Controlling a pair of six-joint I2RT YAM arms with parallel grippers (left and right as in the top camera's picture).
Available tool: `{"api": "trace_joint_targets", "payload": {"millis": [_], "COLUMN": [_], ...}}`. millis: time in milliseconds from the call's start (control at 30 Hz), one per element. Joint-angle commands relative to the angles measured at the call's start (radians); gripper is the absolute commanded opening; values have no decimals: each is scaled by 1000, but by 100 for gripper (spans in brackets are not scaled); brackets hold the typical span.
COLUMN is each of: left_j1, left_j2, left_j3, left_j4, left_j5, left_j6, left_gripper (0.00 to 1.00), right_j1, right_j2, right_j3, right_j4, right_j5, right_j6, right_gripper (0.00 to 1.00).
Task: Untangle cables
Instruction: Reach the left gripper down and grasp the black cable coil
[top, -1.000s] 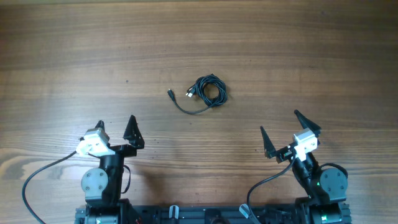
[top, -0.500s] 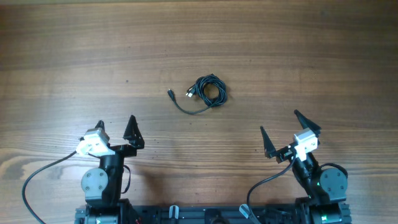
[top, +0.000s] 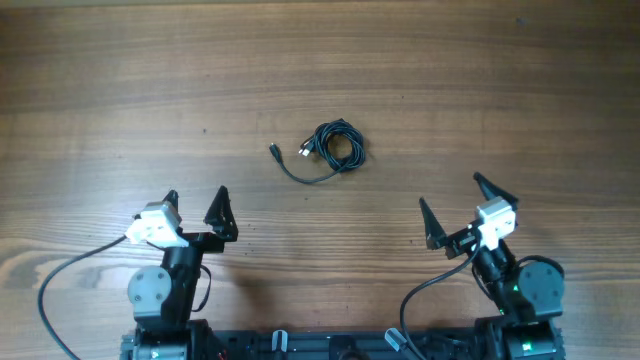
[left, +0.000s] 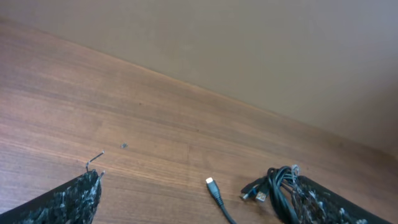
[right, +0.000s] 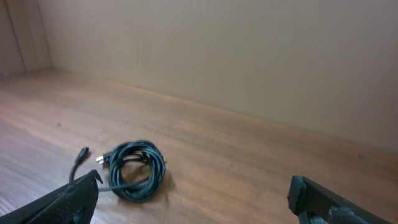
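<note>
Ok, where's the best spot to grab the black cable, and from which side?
Take the loose tail that curves out of the coil toward the left arm's side, just behind the plug. It lies flat as a single strand, clear of the loops, so probably come straight down with the open left claw, which is nearer that end.

- The cables (top: 333, 147), mid-frame overhead, are black; one plug tip (left: 210, 182) is silvery.
- The table (top: 150, 80) is warm brown with streaky, wavy wood grain.
- The left gripper (top: 195, 193) and right gripper (top: 450, 190) are black and white.
- The wall (right: 249, 50) in the wrist views is plain beige.
</note>
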Motion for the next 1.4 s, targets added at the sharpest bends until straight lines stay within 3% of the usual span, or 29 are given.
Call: {"api": "trace_joint_targets", "payload": {"millis": [0,133,400,667,767,867,1033,1100,1133,1167,1233,1367], "left_j1": [-5,-5,-6,-117,-176,-228,-281,-301,-305,-310,-312,-320], "left_j2": [138,341,794,1250,1369,1458,1569,1637,1662,1709,1772,1868], "left_j3": [150,332,834,1350,1441,1443,1443,1443,1443,1443,1443,1443], "left_j4": [-10,-65,-328,-701,-739,-695,-678,-682,-685,-690,-687,-669], "left_j5": [27,66,197,217,218,218,217,192,177,137,124,163], "left_j6": [-9,-8,6,11,10,9,6,3,-19,-94,-159,-159], "left_gripper": [100,100,100,100,100,100,100,72,66,52,43,41], "right_j1": [3,3,3,3,3,3,3,3,3,3,3,3], "right_j2": [96,241,571,936,1042,1107,1182,1209,1215,1224,1226,1226], "right_j3": [121,267,615,1097,1233,1259,1259,1259,1259,1259,1259,1259], "right_j4": [1,-20,-232,-622,-745,-753,-762,-761,-762,-762,-765,-765], "right_j5": [-24,-77,-150,-206,-216,-235,-250,-269,-272,-272,-272,-272], "right_j6": [21,20,9,-34,-52,-50,87,148,148,152,170,170], "right_gripper": [100,100,100,100,100,100,100,100,100,100,99,99]}}
